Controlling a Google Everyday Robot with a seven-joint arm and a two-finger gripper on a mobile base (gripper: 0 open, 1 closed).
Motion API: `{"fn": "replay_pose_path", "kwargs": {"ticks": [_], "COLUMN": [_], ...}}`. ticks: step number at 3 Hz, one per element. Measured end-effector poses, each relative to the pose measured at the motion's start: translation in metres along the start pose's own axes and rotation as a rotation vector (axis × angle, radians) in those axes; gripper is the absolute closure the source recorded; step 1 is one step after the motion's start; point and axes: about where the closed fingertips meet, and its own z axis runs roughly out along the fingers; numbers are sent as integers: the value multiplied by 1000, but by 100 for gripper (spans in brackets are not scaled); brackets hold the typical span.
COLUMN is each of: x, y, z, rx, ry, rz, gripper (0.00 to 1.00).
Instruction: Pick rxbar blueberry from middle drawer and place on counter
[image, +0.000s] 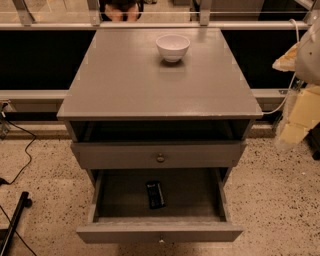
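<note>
The rxbar (155, 194) lies in the drawer (159, 232), well below-left of the gripper (301, 107) at the right edge. The gripper is open. The bar's long axis runs front-to-back.

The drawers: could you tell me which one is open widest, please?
The middle drawer, lowest in view, pulled far out with the rxbar blueberry inside; the brass-knob drawer above barely protrudes. The pincer hangs at the right edge.
</note>
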Motion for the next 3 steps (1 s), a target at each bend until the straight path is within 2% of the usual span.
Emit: {"fn": "replay_pose_path", "kwargs": {"ticks": [1, 2, 3], "x": [0, 3, 1], "y": [0, 6, 42], "z": [0, 17, 46], "rx": [0, 4, 15], "ry": [0, -16, -88], "rz": [0, 68, 274], "gripper": [0, 0, 0]}}
